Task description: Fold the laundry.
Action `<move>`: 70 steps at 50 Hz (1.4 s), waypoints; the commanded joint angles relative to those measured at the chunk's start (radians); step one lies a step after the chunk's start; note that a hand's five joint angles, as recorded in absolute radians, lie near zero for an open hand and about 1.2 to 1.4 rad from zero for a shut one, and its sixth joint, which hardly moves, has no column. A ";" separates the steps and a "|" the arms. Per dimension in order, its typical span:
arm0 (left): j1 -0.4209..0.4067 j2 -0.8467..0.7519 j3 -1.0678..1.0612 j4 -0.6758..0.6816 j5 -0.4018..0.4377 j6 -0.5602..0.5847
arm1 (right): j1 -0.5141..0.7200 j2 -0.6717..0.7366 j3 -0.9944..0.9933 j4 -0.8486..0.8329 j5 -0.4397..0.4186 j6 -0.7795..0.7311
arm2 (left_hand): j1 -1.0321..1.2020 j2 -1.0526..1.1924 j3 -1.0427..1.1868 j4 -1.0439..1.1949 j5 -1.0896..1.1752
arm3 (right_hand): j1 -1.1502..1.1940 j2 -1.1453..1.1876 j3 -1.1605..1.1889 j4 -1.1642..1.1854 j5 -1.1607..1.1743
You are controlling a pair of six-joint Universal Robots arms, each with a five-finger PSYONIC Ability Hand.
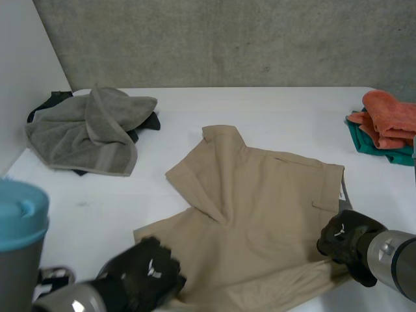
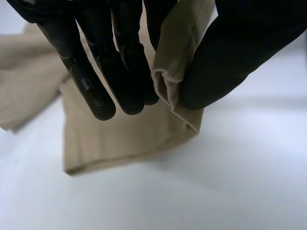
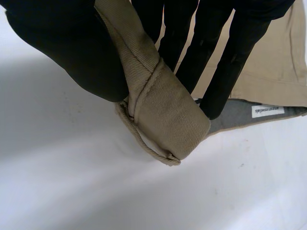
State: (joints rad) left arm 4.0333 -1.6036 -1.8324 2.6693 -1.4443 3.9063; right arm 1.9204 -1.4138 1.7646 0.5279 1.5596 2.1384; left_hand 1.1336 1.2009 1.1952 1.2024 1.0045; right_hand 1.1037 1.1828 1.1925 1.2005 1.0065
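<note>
shorts [image 1: 260,201] pinched in L hand [image 1: 146,273], R hand [image 1: 344,237]

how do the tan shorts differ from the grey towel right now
The tan shorts lie spread flat mid-table; the grey towel sits crumpled in a heap at far left. The shorts are pinched at near corners by the left robot hand and the right robot hand; the towel is in neither hand. The towel lies over a dark garment; the shorts rest on the white table. Neither is neatly folded.
</note>
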 commanded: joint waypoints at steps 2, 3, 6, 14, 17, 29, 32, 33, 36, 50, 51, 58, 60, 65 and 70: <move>0.035 -0.227 0.215 0.327 -0.063 0.004 | -0.001 0.103 -0.083 -0.178 0.008 0.078 | 0.263 0.195 0.201 0.194 0.217 | 0.293 0.213 0.204 0.196 0.215; 0.042 -0.261 0.247 0.377 -0.068 0.004 | -0.003 0.116 -0.102 -0.202 0.011 0.106 | 0.263 0.195 0.201 0.194 0.217 | 0.293 0.213 0.204 0.196 0.215; 0.059 -0.381 0.372 0.564 -0.076 0.011 | -0.012 0.157 -0.163 -0.291 0.023 0.195 | 0.263 0.195 0.201 0.194 0.217 | 0.293 0.213 0.204 0.196 0.215; 0.081 -0.747 0.779 0.863 -0.079 0.073 | -0.011 0.344 -0.345 -0.547 0.103 0.241 | 0.263 0.195 0.201 0.194 0.217 | 0.293 0.213 0.204 0.196 0.215; 0.096 -0.829 0.892 0.867 -0.067 0.088 | -0.008 0.422 -0.420 -0.618 0.146 0.226 | 0.263 0.195 0.201 0.194 0.217 | 0.293 0.213 0.204 0.196 0.215; 0.089 -1.107 1.222 0.916 -0.076 0.073 | -0.003 0.679 -0.665 -0.801 0.252 0.184 | -0.762 -0.830 -0.824 -0.831 -0.808 | -0.929 -1.008 -1.018 -1.026 -1.006; 0.075 -1.104 1.207 0.943 -0.091 0.061 | -0.001 0.650 -0.636 -0.801 0.273 0.209 | -0.950 -1.017 -1.011 -1.018 -0.995 | -0.929 -1.008 -1.018 -1.026 -1.006; 0.070 -1.099 1.196 0.946 -0.099 0.055 | -0.006 0.610 -0.598 -0.799 0.277 0.242 | -0.959 -1.026 -1.021 -1.028 -1.005 | -0.929 -1.008 -1.018 -1.026 -1.006; 0.061 -1.032 1.119 0.949 -0.137 0.025 | -0.012 0.493 -0.504 -0.796 0.257 0.317 | -0.959 -1.026 -1.021 -1.028 -1.005 | -0.929 -1.008 -1.018 -1.026 -1.006; 0.061 -0.616 0.615 0.949 -0.159 -0.137 | -0.179 0.248 -0.168 -0.400 -0.062 0.572 | -0.959 -1.026 -1.021 -1.028 -1.005 | -0.887 -0.966 -0.975 -0.984 -0.964; 0.061 -0.608 0.599 0.949 -0.159 -0.145 | -0.188 0.248 -0.153 -0.417 -0.078 0.577 | -0.959 -1.026 -1.021 -1.028 -1.005 | -0.881 -0.960 -0.970 -0.978 -0.958; 0.047 -0.590 0.547 0.951 -0.157 -0.171 | -0.210 0.304 -0.096 -0.598 -0.127 0.578 | -0.959 -1.026 -1.021 -1.028 -1.005 | -0.737 -0.817 -0.826 -0.834 -0.815; 0.036 -0.590 0.547 0.951 -0.160 -0.171 | -0.210 0.329 -0.102 -0.627 -0.116 0.577 | -0.959 -1.026 -1.021 -1.028 -1.005 | -0.582 -0.661 -0.671 -0.679 -0.659; 0.027 -0.590 0.542 0.952 -0.165 -0.171 | -0.218 0.352 -0.109 -0.684 -0.079 0.572 | -0.959 -1.026 -1.021 -1.028 -1.005 | 0.293 0.213 0.204 0.196 0.215; 0.029 -0.569 0.538 0.946 -0.169 -0.171 | -0.248 0.310 -0.064 -0.689 -0.035 0.491 | -0.959 -1.026 -1.021 -1.028 -1.005 | 0.293 0.213 0.204 0.196 0.215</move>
State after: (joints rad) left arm 4.0621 -2.1900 -1.2928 3.6211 -1.6084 3.7336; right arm 1.7005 -1.0671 1.6661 -0.1518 1.4771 2.7027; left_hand 0.1924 0.2105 0.2123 0.2040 0.0486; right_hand 1.0318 1.1645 1.1685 1.1880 0.9416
